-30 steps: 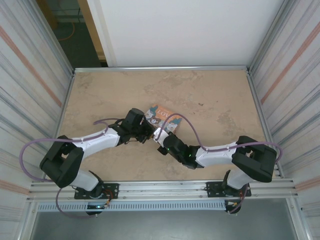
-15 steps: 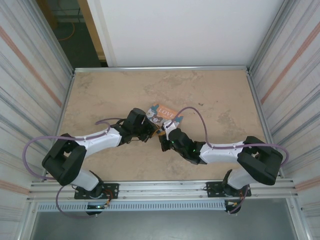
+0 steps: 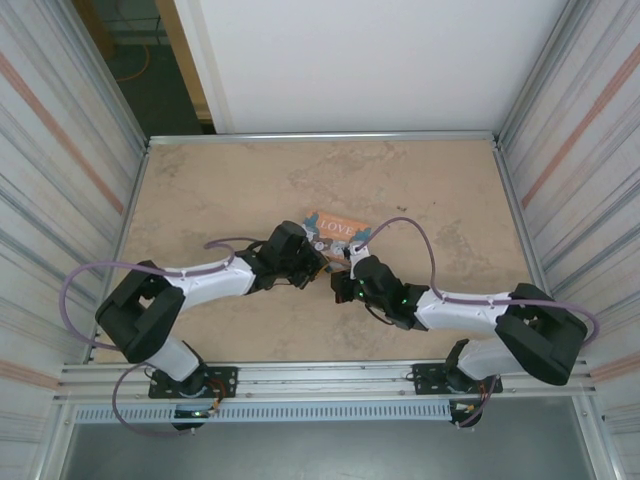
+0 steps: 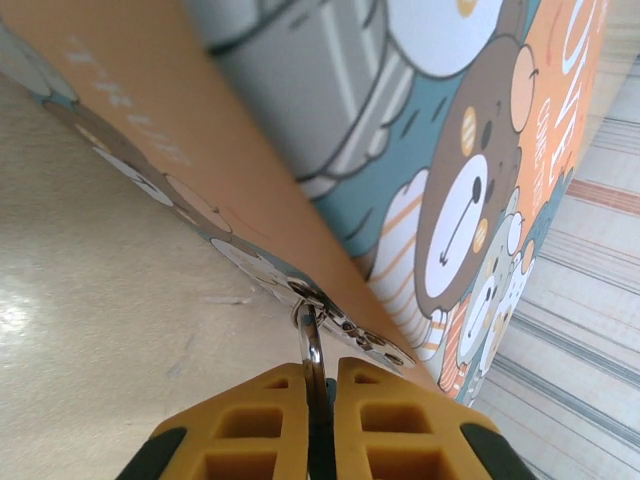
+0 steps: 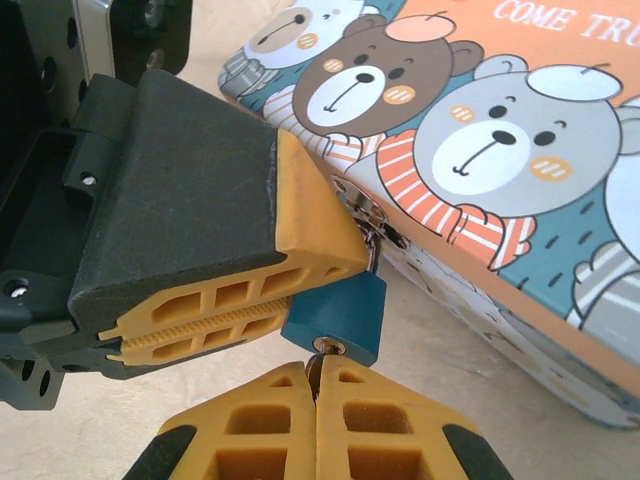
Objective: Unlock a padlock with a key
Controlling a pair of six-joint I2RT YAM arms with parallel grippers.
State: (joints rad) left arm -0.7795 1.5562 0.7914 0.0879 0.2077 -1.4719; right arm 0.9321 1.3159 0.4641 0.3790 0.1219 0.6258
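The left gripper [image 4: 318, 388] is pinching the body of the padlock [image 5: 337, 312], the thin shackle just ahead of its fingertips against the box [image 5: 520, 200], while the right gripper [image 5: 316, 385], fingers pressed together on the key [image 5: 322, 352], meets the padlock's underside.

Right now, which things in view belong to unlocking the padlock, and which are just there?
Job:
small blue padlock with silvery shackle
metal key tip at its keyhole
left gripper, pinching the padlock's body
right gripper, closed on the key

Bystanders:
orange cartoon-bear box, its latch carrying the padlock
beige table
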